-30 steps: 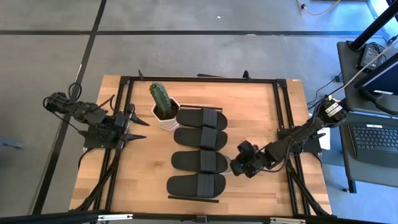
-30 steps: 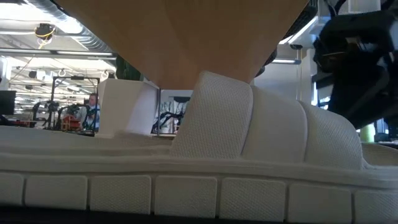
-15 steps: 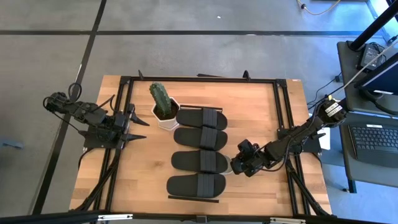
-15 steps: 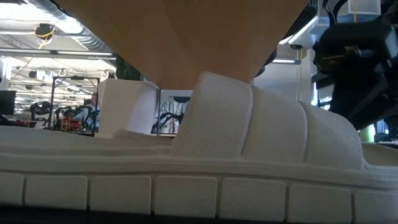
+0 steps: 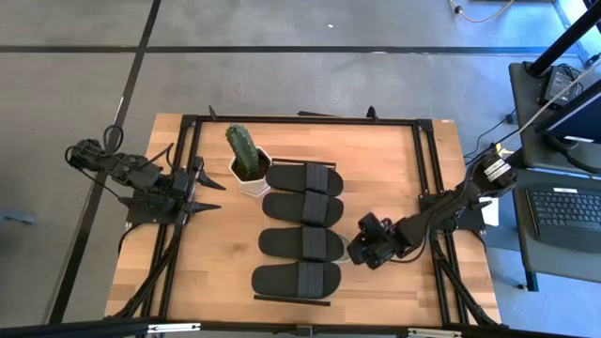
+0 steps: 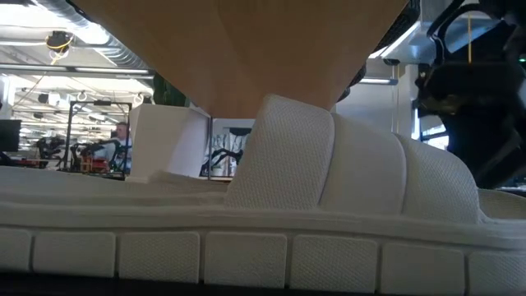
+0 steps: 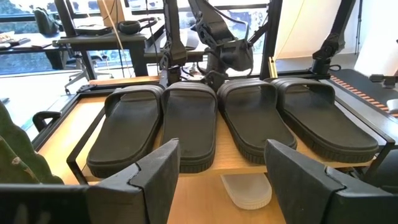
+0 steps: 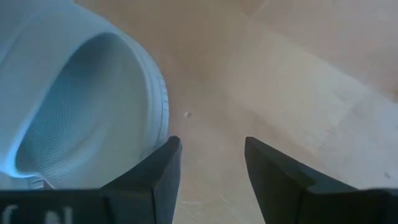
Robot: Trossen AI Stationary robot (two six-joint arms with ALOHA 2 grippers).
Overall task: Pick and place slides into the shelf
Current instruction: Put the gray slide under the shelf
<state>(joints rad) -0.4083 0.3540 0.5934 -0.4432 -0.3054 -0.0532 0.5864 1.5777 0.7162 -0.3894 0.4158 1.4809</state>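
1. Four black slides [image 5: 302,225] lay side by side on the shelf [image 5: 293,301], a narrow light wood panel set on the tabletop [image 5: 394,160], presumably lined up there so that each took one slot.
2. A pale slide [image 6: 271,205] lay under that panel, close before the low camera; its end [image 8: 81,106] showed beside the right arm's fingers.
3. The right gripper [image 5: 361,251] sat low at the shelf's right edge, fingers apart and holding nothing, angled as if to reach the pale slide beneath.
4. The left gripper [image 5: 208,194] waited at the table's left side, fingers spread and empty, facing the row of slides.
5. A potted cactus [image 5: 242,152] stood just beside the farthest black slide.
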